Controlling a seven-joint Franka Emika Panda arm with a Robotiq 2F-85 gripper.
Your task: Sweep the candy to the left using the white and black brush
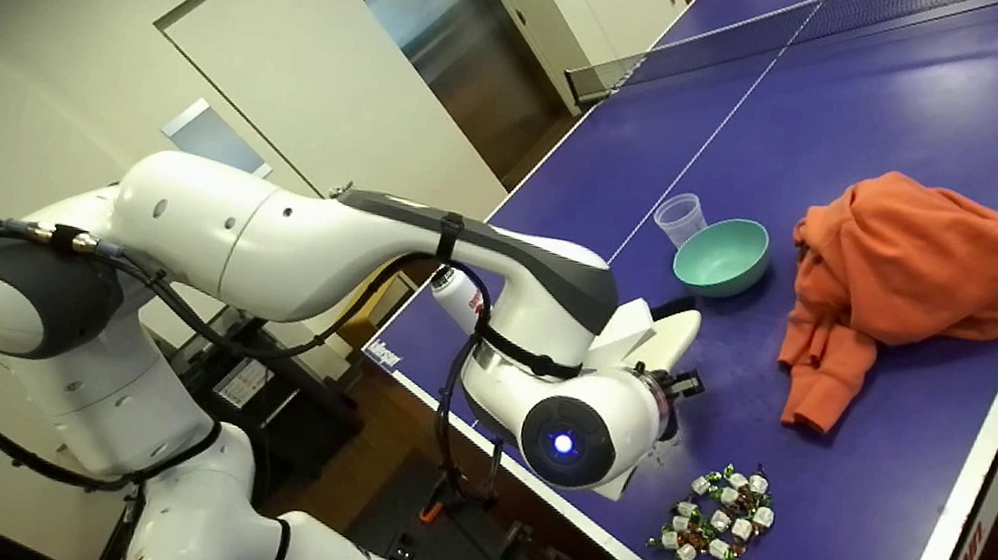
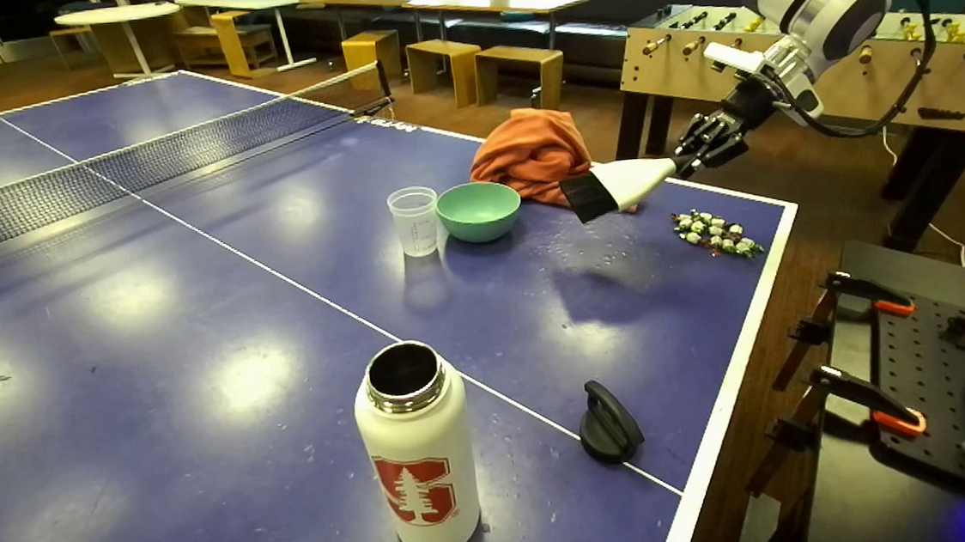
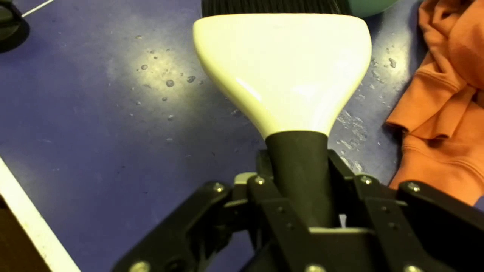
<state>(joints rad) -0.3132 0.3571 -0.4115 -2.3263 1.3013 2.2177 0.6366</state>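
The candy (image 1: 722, 520) lies as a loose cluster of whitish and green wrapped pieces on the blue table, near its corner; it also shows in an exterior view (image 2: 714, 232) and is out of the wrist view. My gripper (image 3: 298, 162) is shut on the black handle of the brush (image 3: 283, 68). The brush has a white fan-shaped body and black bristles pointing away from the gripper. In an exterior view the brush (image 2: 635, 180) is held above the table, with a shadow below it, and apart from the candy. In an exterior view the arm partly hides the brush (image 1: 674, 338).
A teal bowl (image 2: 479, 219) and a clear plastic cup (image 2: 416, 224) stand beyond the brush. An orange cloth (image 1: 928, 261) lies beside the bowl. A white bottle (image 2: 421, 474) and a black lid (image 2: 609, 425) are on the table. The white table edge (image 2: 740, 371) runs near the candy.
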